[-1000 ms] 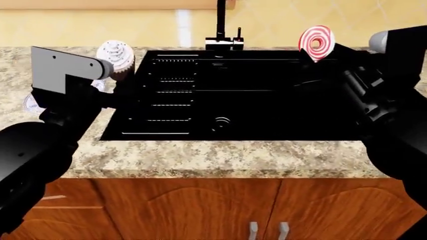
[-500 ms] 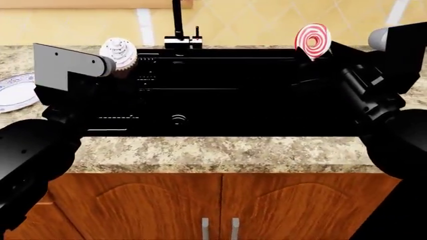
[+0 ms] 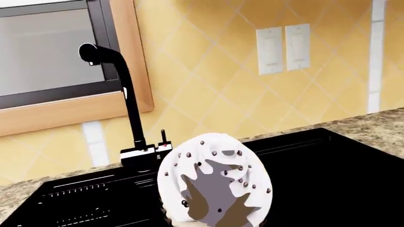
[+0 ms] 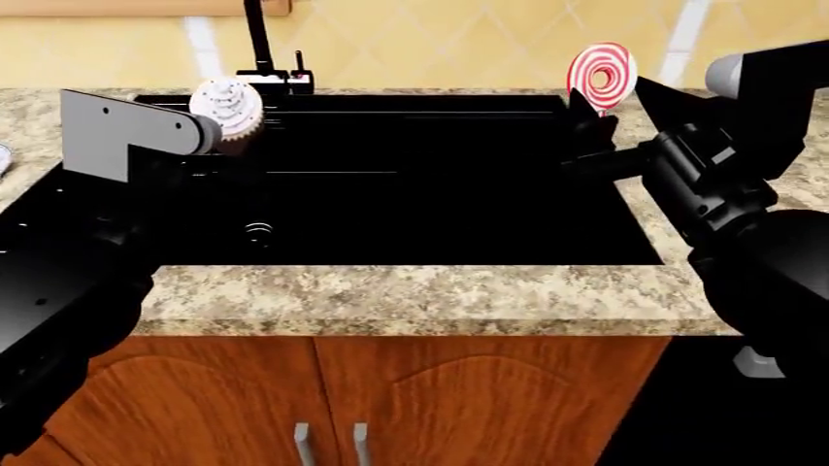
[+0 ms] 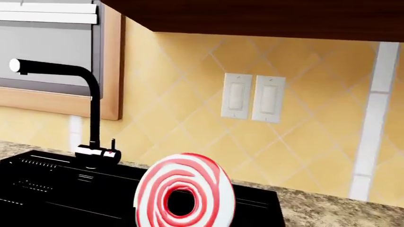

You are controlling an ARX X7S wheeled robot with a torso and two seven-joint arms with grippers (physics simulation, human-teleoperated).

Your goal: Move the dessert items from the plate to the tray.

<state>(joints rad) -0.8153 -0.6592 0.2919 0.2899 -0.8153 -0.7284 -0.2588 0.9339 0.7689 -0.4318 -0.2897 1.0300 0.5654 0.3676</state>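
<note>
I have the left gripper (image 4: 231, 136) pinching the white-frosted cupcake (image 4: 228, 107) above the black sink (image 4: 428, 184); the right gripper (image 4: 599, 116) pinches the red-and-white ring-shaped donut (image 4: 600, 74) above the sink's right end.

A small cupcake (image 4: 228, 106) with swirled white frosting dotted with dark sprinkles (image 3: 215, 182) sits upright, held aloft above the far left corner of a black sink, its dark brown wrapper barely visible beneath the frosting. Well apart from it, at the sink's far right edge, a flat round red-and-white ring-shaped donut (image 4: 600, 76) stands on edge with its face toward the camera (image 5: 184, 196), raised above the speckled counter.
</note>
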